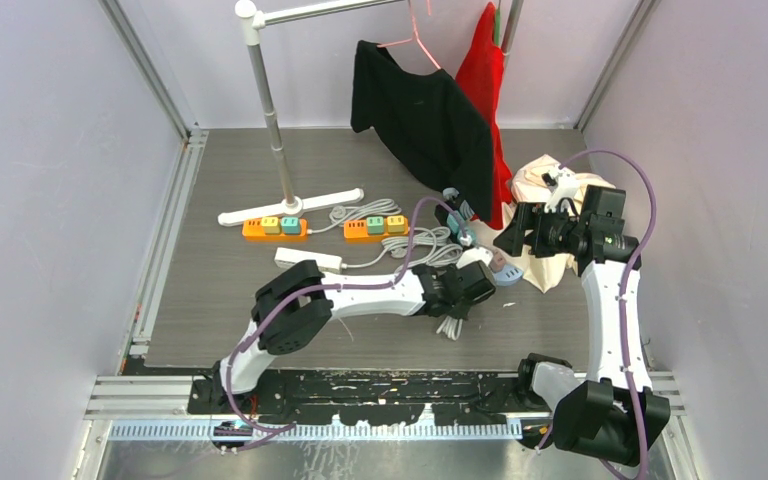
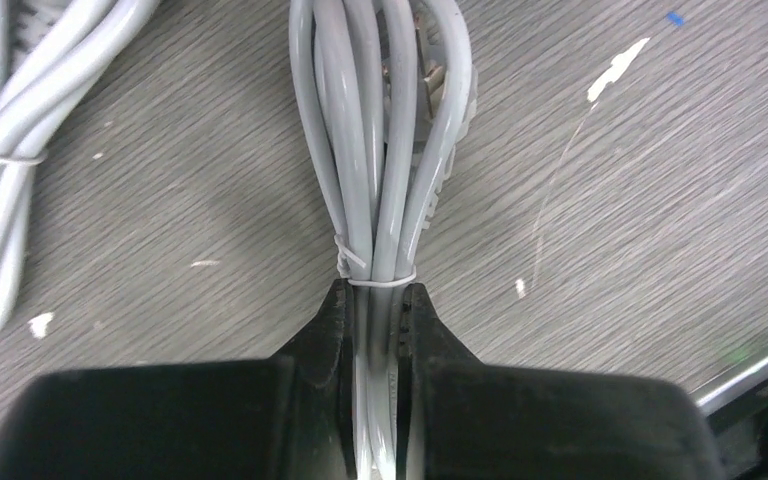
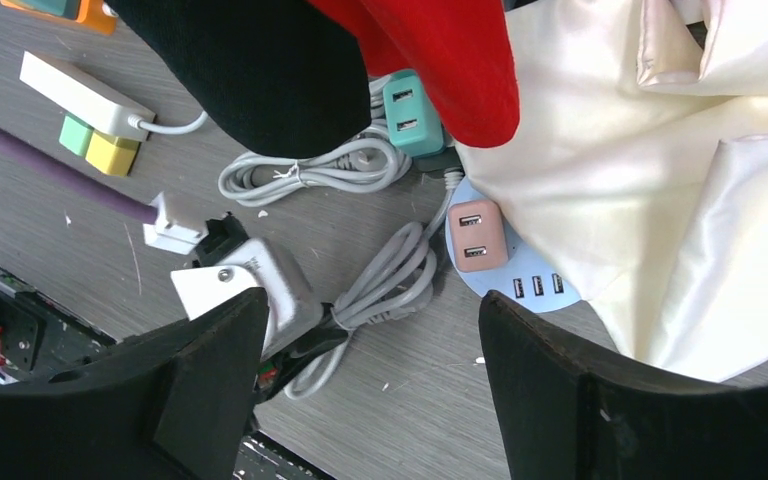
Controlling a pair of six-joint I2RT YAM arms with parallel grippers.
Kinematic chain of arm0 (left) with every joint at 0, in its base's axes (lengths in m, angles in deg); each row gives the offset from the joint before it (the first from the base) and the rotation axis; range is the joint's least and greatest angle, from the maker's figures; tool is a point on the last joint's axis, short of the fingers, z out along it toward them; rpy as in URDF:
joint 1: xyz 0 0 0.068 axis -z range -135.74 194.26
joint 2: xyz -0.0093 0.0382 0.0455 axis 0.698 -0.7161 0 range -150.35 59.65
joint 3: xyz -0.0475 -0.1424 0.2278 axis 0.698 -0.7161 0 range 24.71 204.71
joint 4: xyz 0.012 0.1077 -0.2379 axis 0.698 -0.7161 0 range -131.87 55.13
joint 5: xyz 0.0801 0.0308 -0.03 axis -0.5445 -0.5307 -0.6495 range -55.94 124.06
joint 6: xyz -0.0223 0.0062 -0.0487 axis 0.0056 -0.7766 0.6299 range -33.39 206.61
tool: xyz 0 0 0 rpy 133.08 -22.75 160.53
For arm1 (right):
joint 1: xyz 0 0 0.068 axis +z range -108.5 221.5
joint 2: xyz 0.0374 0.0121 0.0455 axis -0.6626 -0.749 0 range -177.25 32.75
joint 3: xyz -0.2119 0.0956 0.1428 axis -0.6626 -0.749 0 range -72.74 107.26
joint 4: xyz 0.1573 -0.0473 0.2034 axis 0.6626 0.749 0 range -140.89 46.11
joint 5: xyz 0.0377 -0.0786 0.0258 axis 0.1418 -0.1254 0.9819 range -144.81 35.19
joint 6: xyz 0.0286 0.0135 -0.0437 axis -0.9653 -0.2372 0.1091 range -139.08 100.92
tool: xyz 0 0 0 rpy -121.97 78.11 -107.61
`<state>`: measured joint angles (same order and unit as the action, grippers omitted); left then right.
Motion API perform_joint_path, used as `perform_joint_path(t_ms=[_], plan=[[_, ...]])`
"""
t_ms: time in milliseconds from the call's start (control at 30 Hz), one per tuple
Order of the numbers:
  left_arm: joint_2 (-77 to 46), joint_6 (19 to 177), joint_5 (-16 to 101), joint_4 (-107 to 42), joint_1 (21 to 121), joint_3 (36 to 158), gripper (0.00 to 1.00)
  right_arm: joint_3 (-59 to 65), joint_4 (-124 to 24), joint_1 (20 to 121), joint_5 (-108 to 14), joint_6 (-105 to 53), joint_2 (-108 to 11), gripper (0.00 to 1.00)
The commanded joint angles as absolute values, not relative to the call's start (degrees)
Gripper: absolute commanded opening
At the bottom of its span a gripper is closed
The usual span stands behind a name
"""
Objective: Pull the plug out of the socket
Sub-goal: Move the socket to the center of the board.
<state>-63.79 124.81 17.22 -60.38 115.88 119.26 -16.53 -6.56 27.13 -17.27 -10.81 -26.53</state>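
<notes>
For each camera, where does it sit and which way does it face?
Top external: above and behind the bases, looking down at the table; left arm and right arm show.
Left wrist: on its arm, looking down past the left gripper, shut on a grey cable bundle.
Right wrist: on its arm, looking down through the open right gripper at a pink USB adapter.
Shared: both wrist views show that bundle.

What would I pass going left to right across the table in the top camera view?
First orange power strip, second orange power strip, cable bundle pinched in the left tool, blue socket hub.
</notes>
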Motion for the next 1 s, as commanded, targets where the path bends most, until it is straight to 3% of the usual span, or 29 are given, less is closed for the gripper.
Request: perform_joint_path(t_ms=[0,367,567,667,800,900,967], plan=[[-56.64,118.66,15.75,-62.41,116.16,113.12,0.0,-16.57,-8.15,26.94,-15.38,-9.41,-26.6,0.81],[-29.73,114.7,16.14,-59.19,116.15,80.42,0.0,-17.77,-6.75,26.37,-13.75,-4.79,-27.78,0.79],[-20.69,114.42,16.06,-59.12,115.81,71.17,0.0,-18.31,-4.52,25.6,-8.29,-0.82,-28.18,0.81],[-16.62,113.68,17.46,-59.48,115.82,69.13,0.16,-18.46,-2.19,25.59,-3.49,3.13,-27.91,0.86],[-10.07,112.39,16.48,-62.94,115.84,69.81,0.53,-18.22,7.88,25.74,7.15,18.4,-27.73,0.92],[-3.59,110.38,17.61,-63.45,115.92,70.92,0.65,-18.14,18.41,26.23,11.9,36.94,-28.65,0.98],[0.89,107.45,20.26,-58.96,115.89,70.05,0.72,-17.96,29.37,26.68,13.68,58.84,-30.33,1.0]])
